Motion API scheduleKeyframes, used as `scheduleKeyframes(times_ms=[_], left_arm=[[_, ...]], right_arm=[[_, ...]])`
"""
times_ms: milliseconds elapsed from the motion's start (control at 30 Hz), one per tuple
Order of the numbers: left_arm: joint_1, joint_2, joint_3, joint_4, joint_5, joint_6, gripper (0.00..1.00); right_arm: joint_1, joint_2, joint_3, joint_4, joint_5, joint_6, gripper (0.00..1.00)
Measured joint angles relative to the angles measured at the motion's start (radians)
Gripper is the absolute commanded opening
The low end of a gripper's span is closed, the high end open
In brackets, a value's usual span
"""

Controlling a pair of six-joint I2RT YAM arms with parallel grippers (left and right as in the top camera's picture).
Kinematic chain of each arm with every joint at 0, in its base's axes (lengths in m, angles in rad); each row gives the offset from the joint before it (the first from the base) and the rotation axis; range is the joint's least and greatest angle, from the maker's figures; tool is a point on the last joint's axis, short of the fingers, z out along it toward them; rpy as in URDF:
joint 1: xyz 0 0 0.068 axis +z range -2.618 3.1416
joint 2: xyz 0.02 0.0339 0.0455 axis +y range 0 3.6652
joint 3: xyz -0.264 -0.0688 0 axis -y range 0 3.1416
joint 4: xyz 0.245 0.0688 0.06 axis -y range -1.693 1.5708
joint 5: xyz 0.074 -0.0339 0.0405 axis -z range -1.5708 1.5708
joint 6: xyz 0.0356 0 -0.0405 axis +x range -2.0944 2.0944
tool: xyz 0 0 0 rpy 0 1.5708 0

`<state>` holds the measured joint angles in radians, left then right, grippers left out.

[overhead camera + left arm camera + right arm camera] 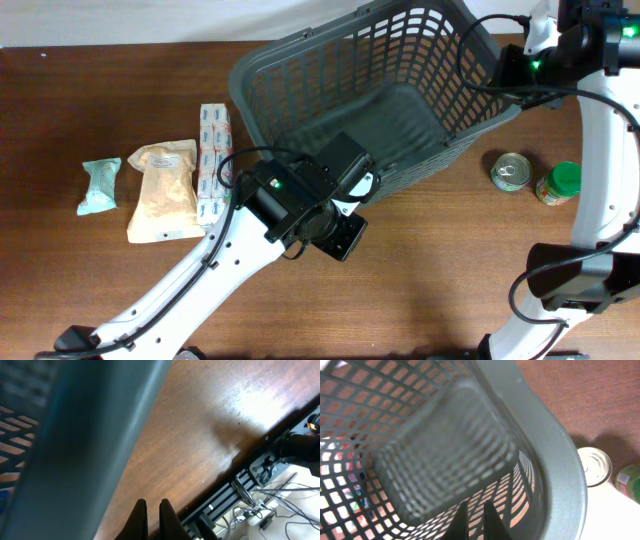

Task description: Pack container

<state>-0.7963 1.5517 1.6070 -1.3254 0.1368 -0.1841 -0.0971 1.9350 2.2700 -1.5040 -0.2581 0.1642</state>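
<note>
The container, a large dark grey slotted basket (400, 110), stands at the back middle of the brown table, with nothing showing inside. My left gripper (153, 509) is shut and empty, high over bare table right beside the basket's front rim (85, 435). In the overhead view the left wrist (310, 200) covers its fingers. My right gripper (474, 510) is shut with nothing between its fingers. It hangs over the inside of the basket's wall by the right rim (560, 460). The right wrist (520, 65) is at the basket's far right corner.
Left of the basket lie a strip of small white-and-blue packets (212, 160), a tan pouch (165, 190) and a mint-green packet (100, 185). To its right stand a tin can (511, 171) and a green-lidded jar (558, 183). Both also show in the right wrist view: can (594, 466), jar (629, 481).
</note>
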Motion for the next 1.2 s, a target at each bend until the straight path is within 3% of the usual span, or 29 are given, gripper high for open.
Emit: scheduleKeyframes(times_ms=[500,800,1200], left_arm=[[0.01,0.001,0.0,0.009,-0.097,0.0,0.02],[0.153,0.001,0.0,0.053,-0.123,0.006,0.02],[0.242,0.009,-0.001,0.141,-0.127,0.031,0.02]], right_arm=[[0.002,0.0,-0.11,-0.005,0.01,-0.004,0.04],[0.002,0.0,-0.112,-0.013,-0.022,-0.055,0.04],[0.007,0.0,-0.113,-0.019,-0.084,-0.091,0.04]])
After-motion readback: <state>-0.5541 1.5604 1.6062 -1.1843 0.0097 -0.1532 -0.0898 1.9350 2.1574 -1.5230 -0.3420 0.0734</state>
